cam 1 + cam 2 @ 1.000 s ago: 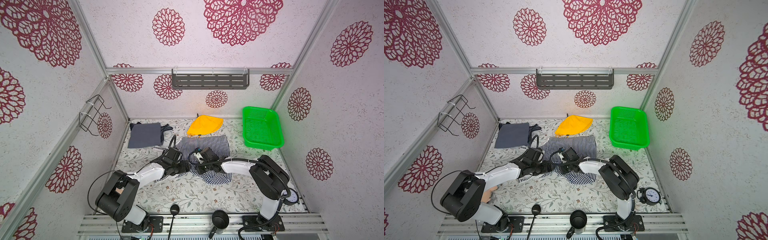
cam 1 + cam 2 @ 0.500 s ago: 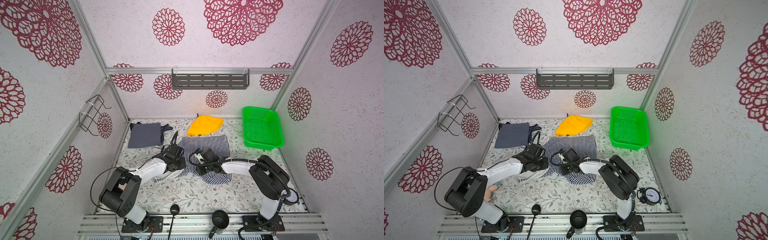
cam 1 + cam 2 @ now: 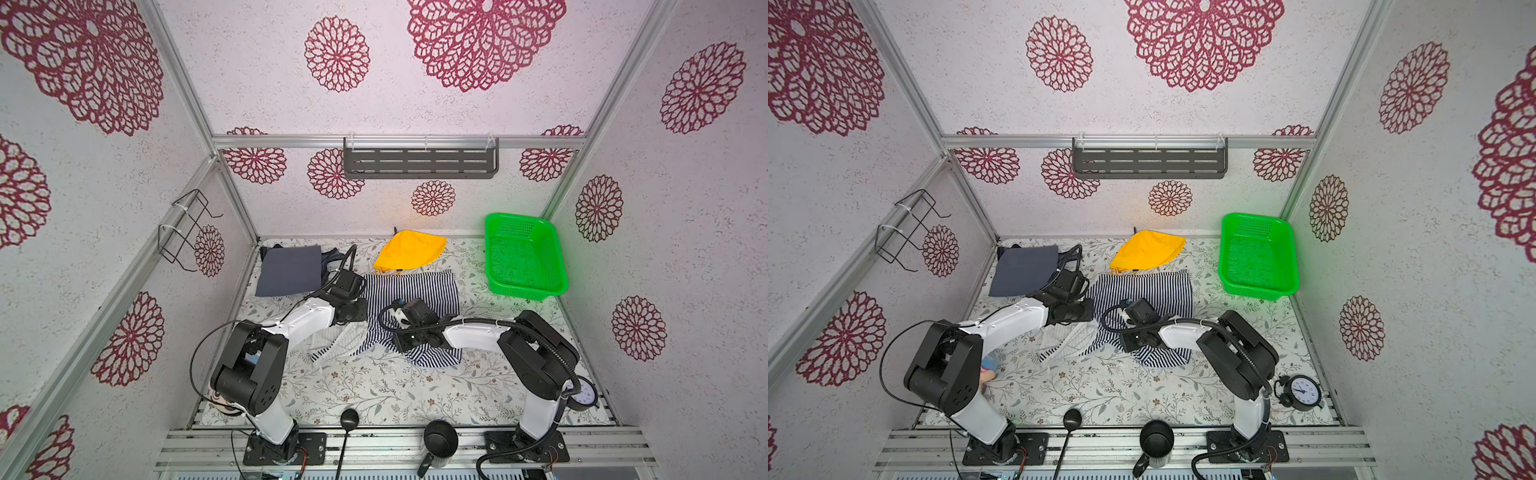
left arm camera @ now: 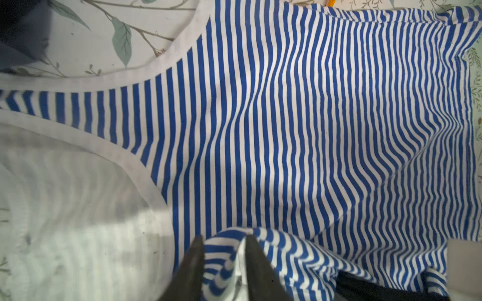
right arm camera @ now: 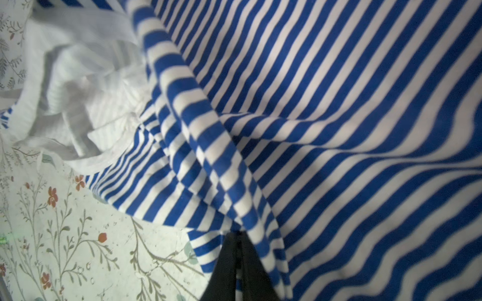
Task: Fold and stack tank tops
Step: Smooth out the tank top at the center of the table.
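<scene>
White walls (image 3: 257,83) with crimson flower medallions, a grey shelf (image 3: 419,158), and a floral-printed table (image 3: 374,390).

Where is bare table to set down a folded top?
Free: the strip between striped tank top and front rail; the patch between it and the green basket. Crowded: the back, with grey tank top and yellow hat.

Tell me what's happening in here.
Both arms are working on the striped tank top, which lies rumpled between them. The right hand is shut on a fold of it. The left hand has a bunch of the same top between its fingers; whether it grips is unclear. The grey tank top lies already folded in the far left corner, so the striped one is not yet folded or stacked.
</scene>
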You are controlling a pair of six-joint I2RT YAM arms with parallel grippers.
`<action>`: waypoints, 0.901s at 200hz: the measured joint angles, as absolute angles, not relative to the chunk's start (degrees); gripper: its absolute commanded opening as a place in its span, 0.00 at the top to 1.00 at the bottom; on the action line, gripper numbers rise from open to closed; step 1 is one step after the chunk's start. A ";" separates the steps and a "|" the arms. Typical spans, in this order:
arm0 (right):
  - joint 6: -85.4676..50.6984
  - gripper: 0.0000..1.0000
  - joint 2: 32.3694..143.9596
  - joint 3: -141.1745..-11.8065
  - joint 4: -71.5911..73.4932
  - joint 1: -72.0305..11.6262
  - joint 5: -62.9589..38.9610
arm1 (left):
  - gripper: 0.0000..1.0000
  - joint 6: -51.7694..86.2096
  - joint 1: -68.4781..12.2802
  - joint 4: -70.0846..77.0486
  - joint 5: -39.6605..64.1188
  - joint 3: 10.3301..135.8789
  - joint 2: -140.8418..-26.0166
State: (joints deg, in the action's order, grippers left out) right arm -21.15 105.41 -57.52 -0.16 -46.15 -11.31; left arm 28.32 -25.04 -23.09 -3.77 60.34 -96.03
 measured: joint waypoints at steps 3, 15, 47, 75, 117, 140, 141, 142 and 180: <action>-21.15 0.90 105.41 -57.54 -0.23 -46.15 -11.31 | 0.19 28.23 -24.99 -23.24 -3.99 60.40 -95.90; -21.19 0.90 105.43 -57.63 -0.40 -46.15 -11.40 | 0.14 28.08 -24.91 -24.08 -5.02 60.40 -94.89; -21.23 0.90 105.43 -57.63 -0.54 -46.15 -11.84 | 0.36 30.89 -25.50 -29.26 -7.18 58.28 -84.07; -21.28 0.90 105.43 -57.63 -0.69 -46.11 -12.14 | 0.58 40.97 -28.25 -25.56 -2.52 49.63 -69.69; -21.71 0.90 105.43 -57.63 -0.69 -46.02 -12.34 | 0.66 52.75 -30.04 -17.74 3.18 36.64 -72.25; -21.78 0.89 105.43 -57.60 -0.69 -46.00 -12.34 | 0.60 55.70 -28.58 -13.50 5.06 35.66 -75.94; -21.80 0.89 105.43 -57.60 -0.69 -46.00 -12.32 | 0.60 55.72 -28.49 -13.28 5.15 35.64 -76.05; -21.82 0.89 105.43 -57.60 -0.67 -46.00 -12.32 | 0.60 55.75 -28.42 -13.04 5.21 35.64 -76.18; -22.48 0.89 105.41 -57.49 -0.47 -46.00 -12.34 | 0.50 57.34 -25.54 -5.32 6.81 35.81 -81.93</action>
